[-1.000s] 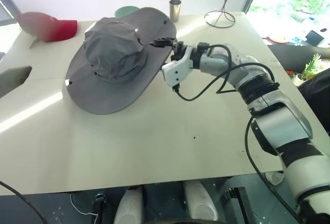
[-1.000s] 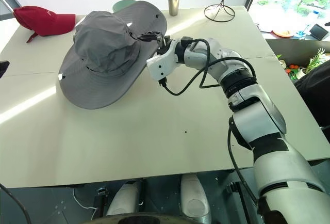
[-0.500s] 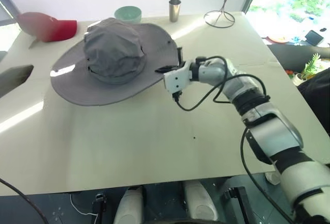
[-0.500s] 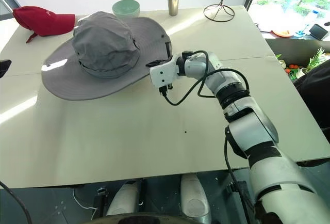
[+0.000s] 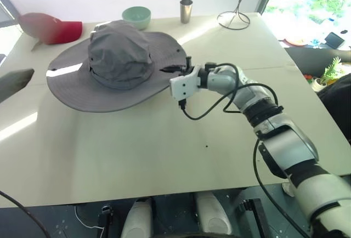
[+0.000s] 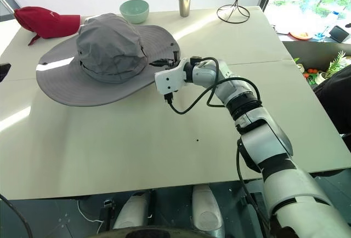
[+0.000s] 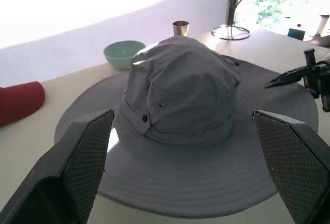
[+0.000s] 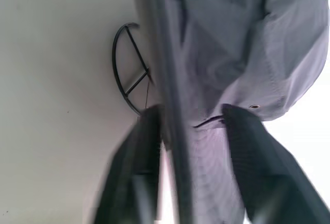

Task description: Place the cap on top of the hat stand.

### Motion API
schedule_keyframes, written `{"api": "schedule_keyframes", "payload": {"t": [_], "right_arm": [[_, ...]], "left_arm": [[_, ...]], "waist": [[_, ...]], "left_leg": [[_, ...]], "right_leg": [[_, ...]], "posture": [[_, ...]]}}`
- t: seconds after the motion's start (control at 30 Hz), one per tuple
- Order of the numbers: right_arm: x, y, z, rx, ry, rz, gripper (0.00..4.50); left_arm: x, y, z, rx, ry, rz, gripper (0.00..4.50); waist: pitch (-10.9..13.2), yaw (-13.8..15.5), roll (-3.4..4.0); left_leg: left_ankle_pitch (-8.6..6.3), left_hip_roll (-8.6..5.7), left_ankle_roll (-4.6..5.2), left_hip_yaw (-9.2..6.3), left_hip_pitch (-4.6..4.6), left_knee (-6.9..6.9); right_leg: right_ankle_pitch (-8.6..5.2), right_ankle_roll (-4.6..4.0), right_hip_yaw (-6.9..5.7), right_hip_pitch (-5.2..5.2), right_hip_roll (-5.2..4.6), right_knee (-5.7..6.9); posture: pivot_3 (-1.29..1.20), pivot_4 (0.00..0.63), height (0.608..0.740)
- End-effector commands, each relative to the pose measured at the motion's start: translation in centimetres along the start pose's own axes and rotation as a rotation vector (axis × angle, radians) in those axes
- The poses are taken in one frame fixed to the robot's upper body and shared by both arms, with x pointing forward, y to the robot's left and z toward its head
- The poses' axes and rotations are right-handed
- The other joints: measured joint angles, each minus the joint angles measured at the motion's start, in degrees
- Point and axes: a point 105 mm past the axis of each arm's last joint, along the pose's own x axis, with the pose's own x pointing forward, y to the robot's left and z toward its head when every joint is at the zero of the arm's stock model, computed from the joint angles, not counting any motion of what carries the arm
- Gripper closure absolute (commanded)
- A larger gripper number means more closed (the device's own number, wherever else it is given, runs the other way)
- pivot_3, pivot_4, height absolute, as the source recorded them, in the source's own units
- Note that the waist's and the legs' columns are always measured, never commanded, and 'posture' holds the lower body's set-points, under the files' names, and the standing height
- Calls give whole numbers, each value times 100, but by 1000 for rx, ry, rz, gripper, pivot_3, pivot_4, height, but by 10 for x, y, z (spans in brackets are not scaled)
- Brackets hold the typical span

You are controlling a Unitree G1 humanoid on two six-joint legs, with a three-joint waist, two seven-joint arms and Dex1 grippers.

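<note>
The cap (image 5: 118, 51), a grey wide-brimmed hat, lies level with its crown up over the hat stand, which it covers. In the right wrist view the stand's round wire base (image 8: 114, 61) peeks out under the brim on the table. My right gripper (image 5: 178, 65) is at the brim's near right edge, open, with the brim's edge running between its fingers (image 8: 147, 146). My left gripper (image 7: 181, 114) is open and empty, held level a short way off and facing the cap's crown (image 7: 180, 87).
A red baseball cap (image 5: 52, 28) lies at the far left corner of the table (image 5: 137, 150). At the back stand a mint bowl (image 5: 136, 14), a metal cup (image 5: 186, 10) and a taller wire stand (image 5: 236, 16).
A second ago the right gripper held the brim up with the cap tilted. The cap has since settled level, and the gripper has sunk with the brim and opened.
</note>
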Motion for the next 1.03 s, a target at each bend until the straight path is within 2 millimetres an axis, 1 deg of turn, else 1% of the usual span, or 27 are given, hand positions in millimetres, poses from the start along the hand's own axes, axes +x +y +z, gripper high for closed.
{"api": "schedule_keyframes", "payload": {"t": [0.03,0.07,0.1,0.17,0.27,0.3,0.4,0.43,0.5,0.53,0.57,0.63,0.67,0.7,0.77,0.8,0.87,0.93,1.03], "right_arm": [[-8,-23,12,-72,-42,-55,631],[-11,-22,13,-80,-44,-51,124],[-16,-22,14,-89,-48,-45,55],[-23,-20,15,-97,-56,-32,55],[-57,-18,7,-68,-37,5,55],[-64,-17,5,-54,-30,15,55],[-100,-16,-9,66,15,84,55],[-108,-17,-11,93,16,96,55],[-135,-21,-23,287,48,144,55],[-145,-22,-25,368,42,162,55],[-154,-27,-30,495,42,158,55],[-166,-37,-37,732,38,144,55],[-172,-41,-39,850,31,152,55],[-177,-46,-37,955,-11,162,55],[-183,-64,-32,1075,-95,129,55],[-183,-71,-35,1125,-95,94,55],[-182,-76,-42,1129,-58,64,55],[-184,-73,-40,1125,-61,104,55],[-187,-75,-36,1138,-88,127,55]], "left_arm": [[-2,-1,5,42,-9,0,0],[-3,-1,5,41,-6,0,0],[-4,-1,4,44,2,3,0],[-5,0,1,50,21,7,0],[-14,4,-10,82,91,20,0],[-16,5,-11,88,104,23,0],[-29,17,-14,102,131,71,0],[-31,20,-15,104,136,82,0],[-41,25,-15,115,151,110,0],[-45,27,-15,119,155,118,0],[-49,29,-15,124,164,125,0],[-54,31,-17,131,176,132,0],[-56,31,-17,132,180,133,0],[-58,32,-18,134,188,132,0],[-60,32,-20,141,204,130,0],[-60,31,-20,145,208,127,0],[-62,30,-19,150,207,124,0],[-63,28,-18,147,205,125,0],[-65,25,-19,152,209,116,0]], "waist": [[0,2,0],[0,3,0],[0,3,0],[0,7,0],[0,33,0],[0,47,-1],[0,71,0],[1,76,1],[2,70,3],[2,68,3],[2,72,3],[2,56,3],[4,54,6],[5,58,9],[9,70,14],[9,75,15],[9,80,15],[8,108,14],[9,136,15]], "left_leg": [[0,0,0,0,0,0],[0,0,0,0,0,0],[0,0,0,0,0,0],[0,0,0,0,0,0],[0,-1,1,2,-1,0],[0,-2,1,1,-1,0],[-1,-2,2,2,-3,3],[-1,-1,2,2,-3,2],[-1,1,3,4,1,2],[-1,2,3,5,1,1],[-2,3,3,5,1,1],[-2,3,5,7,2,1],[-2,4,5,8,2,2],[-2,4,5,8,3,2],[-2,4,5,8,3,2],[-2,4,5,8,3,0],[-3,4,5,11,2,0],[-3,4,5,12,2,-3],[-3,4,6,18,-1,0]], "right_leg": [[0,0,0,0,0,0],[0,0,0,0,0,0],[0,0,0,0,0,0],[0,0,0,0,0,0],[0,0,0,1,-3,-1],[0,0,0,3,-5,-1],[0,0,-1,8,-4,-10],[0,0,-1,8,-3,-10],[0,0,0,8,-1,-10],[0,0,0,9,-1,-10],[0,0,0,9,-1,-10],[0,0,0,10,-1,-10],[0,0,0,10,0,-10],[0,0,0,10,0,-10],[0,-1,-1,9,0,-9],[0,-1,-1,9,0,-9],[0,-1,0,5,-1,-10],[-1,-1,0,4,0,-13],[0,0,1,4,-3,-14]], "posture": [[0,150,740],[0,150,740],[0,150,740],[0,150,740],[0,150,740],[0,150,740],[0,150,740],[0,150,740],[0,150,740],[0,150,740],[0,150,740],[0,150,740],[0,150,740],[0,150,740],[0,150,740],[0,150,740],[0,150,740],[0,150,740],[0,150,740]]}}
